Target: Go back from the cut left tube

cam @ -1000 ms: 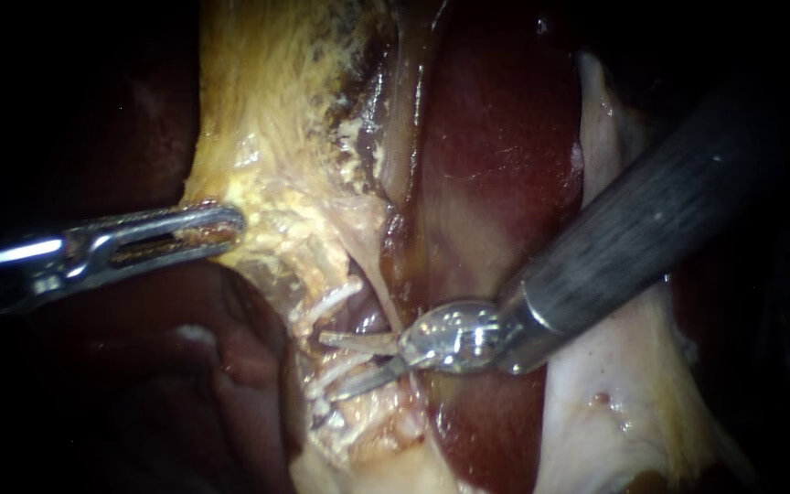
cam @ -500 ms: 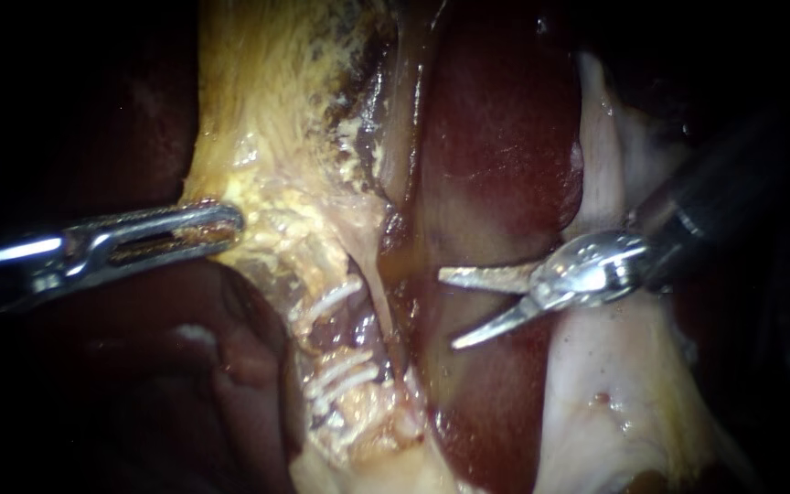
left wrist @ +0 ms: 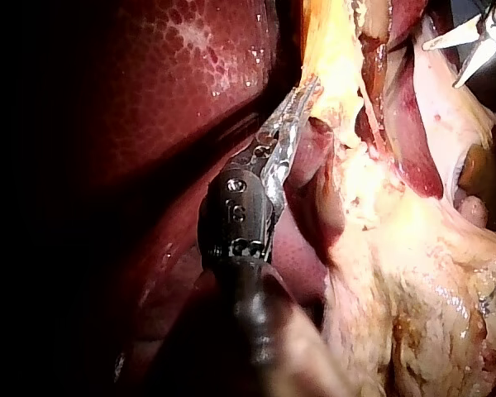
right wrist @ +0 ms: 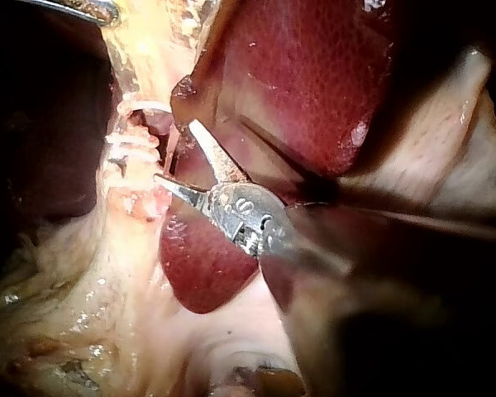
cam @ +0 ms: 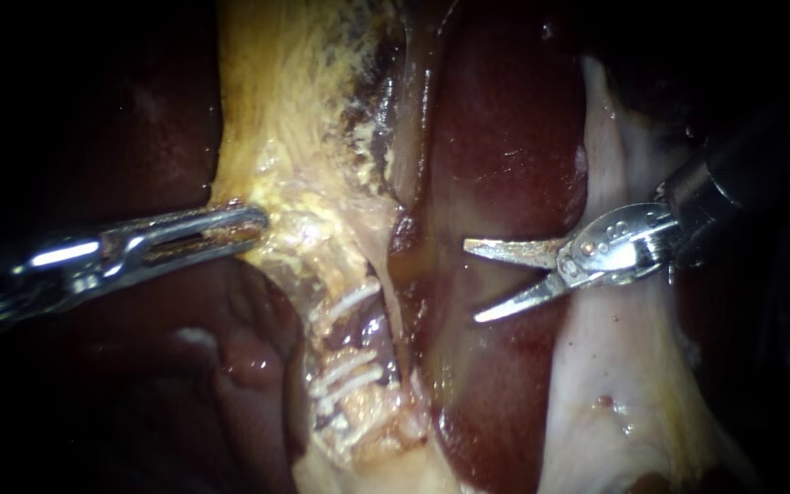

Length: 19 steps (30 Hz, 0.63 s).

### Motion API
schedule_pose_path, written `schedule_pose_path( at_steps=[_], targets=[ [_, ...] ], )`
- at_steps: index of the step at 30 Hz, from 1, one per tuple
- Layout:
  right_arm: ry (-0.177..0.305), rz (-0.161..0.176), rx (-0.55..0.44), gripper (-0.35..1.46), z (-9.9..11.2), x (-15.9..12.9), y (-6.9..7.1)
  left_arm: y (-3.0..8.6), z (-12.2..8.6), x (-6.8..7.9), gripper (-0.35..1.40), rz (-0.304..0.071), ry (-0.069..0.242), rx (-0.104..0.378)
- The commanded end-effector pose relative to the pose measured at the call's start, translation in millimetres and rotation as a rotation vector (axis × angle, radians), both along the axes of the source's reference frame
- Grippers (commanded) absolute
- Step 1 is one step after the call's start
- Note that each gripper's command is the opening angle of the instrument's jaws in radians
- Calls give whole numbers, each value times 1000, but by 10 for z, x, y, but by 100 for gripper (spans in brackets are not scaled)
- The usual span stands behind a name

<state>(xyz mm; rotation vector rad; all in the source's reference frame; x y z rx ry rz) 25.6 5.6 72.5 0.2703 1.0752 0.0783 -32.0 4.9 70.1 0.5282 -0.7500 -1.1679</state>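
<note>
In the endoscope view the clipped tube [cam: 351, 338] runs down the pale yellow tissue, with white clips [cam: 349, 298] above a dark gap and more clips [cam: 344, 377] below it. My right instrument [cam: 471, 282] is off to the right of the tube, over the red liver [cam: 505, 137]. Its two thin blades stand open and hold nothing. My left instrument [cam: 247, 222] has its jaws shut on the edge of the yellow tissue [cam: 294, 110] and holds it taut. The right wrist view shows the open blades [right wrist: 174, 150] just short of the clips [right wrist: 134, 142].
Whitish membrane [cam: 614, 366] lies under my right instrument's shaft. Dark liver [left wrist: 174, 83] sits beside my left instrument [left wrist: 302, 99]. My right instrument's blades [left wrist: 471, 45] show ahead of it, far off. Fatty yellow tissue [right wrist: 83, 281] spreads beside the clipped tube.
My right instrument has drawn back to the right, from the gap between the clips to over the liver, and its blades now stand apart. My left instrument keeps its hold.
</note>
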Motion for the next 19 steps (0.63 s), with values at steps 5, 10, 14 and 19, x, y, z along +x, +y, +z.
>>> schedule_pose_path(
  at_steps=[5,10,14,19],
  targets=[
    [1,-2,-3,143,-3,-4,3,-1,6,-11,-35,7,-2,15],
    [8,3,-6,143,-6,-9,7,-1,6,-19,-35,8,-4,18],
    [10,5,-4,143,-8,-13,10,0,6,-19,-35,8,-5,18],
    [10,6,-4,143,-8,-13,10,0,5,-19,-35,8,-5,19]
  ],
)
